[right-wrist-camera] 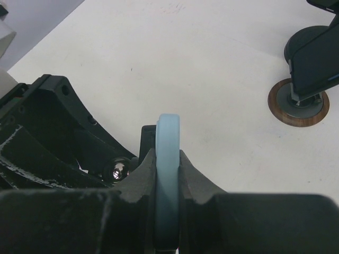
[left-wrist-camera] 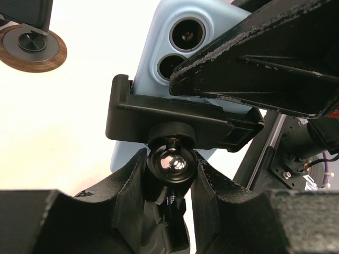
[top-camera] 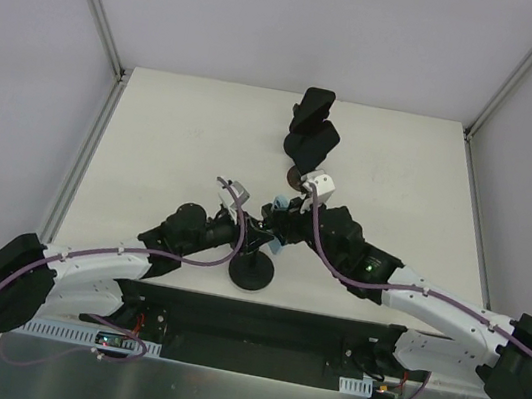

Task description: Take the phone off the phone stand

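White tabletop (top-camera: pixel 173 144) fills the cell, and on the left the left gripper (left-wrist-camera: pixel 169 174) is closed around the ball joint of the phone stand (left-wrist-camera: pixel 159 116), its fingers hugging the neck just beneath the cradle. Seated in that cradle, mid-table between the two arms, the pale blue phone (left-wrist-camera: pixel 151 63) rises with its long axis pointing away from the joint. On the right, the right gripper (right-wrist-camera: pixel 167 177) pinches the phone across its thin edge, jaws narrowed to its thickness, so this arm seems placed to draw it free while the left braces the stand.

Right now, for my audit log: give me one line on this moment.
left tool: shut on stand | right tool: shut on phone | phone: seated in stand | removal: not yet done
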{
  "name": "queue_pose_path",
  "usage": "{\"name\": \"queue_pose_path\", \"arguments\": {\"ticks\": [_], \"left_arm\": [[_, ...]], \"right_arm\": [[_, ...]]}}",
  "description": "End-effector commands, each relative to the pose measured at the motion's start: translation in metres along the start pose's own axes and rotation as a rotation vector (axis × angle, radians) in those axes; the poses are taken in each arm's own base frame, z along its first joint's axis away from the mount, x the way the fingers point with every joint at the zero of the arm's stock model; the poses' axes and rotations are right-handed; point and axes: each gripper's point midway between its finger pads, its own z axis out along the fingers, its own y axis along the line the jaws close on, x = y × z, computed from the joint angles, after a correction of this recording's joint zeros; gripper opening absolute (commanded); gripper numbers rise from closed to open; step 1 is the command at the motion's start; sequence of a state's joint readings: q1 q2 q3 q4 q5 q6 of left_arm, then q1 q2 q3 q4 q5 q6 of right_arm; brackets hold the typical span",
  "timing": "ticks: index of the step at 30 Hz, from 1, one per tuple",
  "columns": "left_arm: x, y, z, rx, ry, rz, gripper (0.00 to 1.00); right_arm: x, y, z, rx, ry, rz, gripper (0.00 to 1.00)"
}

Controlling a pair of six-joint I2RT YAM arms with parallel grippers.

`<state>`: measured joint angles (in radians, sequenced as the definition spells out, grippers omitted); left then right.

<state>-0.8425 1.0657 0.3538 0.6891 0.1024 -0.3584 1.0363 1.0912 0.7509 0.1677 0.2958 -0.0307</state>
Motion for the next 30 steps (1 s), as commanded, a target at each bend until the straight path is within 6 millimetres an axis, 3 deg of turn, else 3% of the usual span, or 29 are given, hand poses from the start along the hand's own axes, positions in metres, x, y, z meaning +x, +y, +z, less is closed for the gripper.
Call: {"name": "queue_pose_path", "arguments": {"ticks": [1, 7, 14, 15, 19, 22, 30], "left_arm": [[0.018, 0.096, -0.029, -0.418, -0.005, -0.059, 0.0], [0.017, 0.089, -0.028, -0.376, 0.003, -0.029, 0.0], [0.003, 0.062, -0.018, -0.212, -0.021, 0.08, 0.03], [0.002, 0.049, -0.016, -0.14, -0.015, 0.096, 0.21], [-0.008, 0.021, -0.012, -0.004, -0.031, 0.181, 0.59], [-0.015, 0.007, -0.008, 0.058, -0.041, 0.215, 0.76], [-0.043, -0.03, 0.009, 0.221, -0.05, 0.261, 0.92]], "right_arm": [[-0.012, -0.092, -0.036, 0.379, -0.006, -0.087, 0.01], [-0.012, -0.095, -0.036, 0.394, 0.019, -0.115, 0.01], [-0.021, -0.057, -0.02, 0.179, 0.028, -0.151, 0.01], [-0.022, -0.053, -0.019, 0.162, 0.026, -0.148, 0.01], [-0.024, -0.043, -0.014, 0.12, 0.025, -0.145, 0.01], [-0.025, -0.038, -0.012, 0.102, 0.028, -0.151, 0.01], [-0.029, -0.025, -0.008, 0.071, 0.011, -0.163, 0.01]]}}
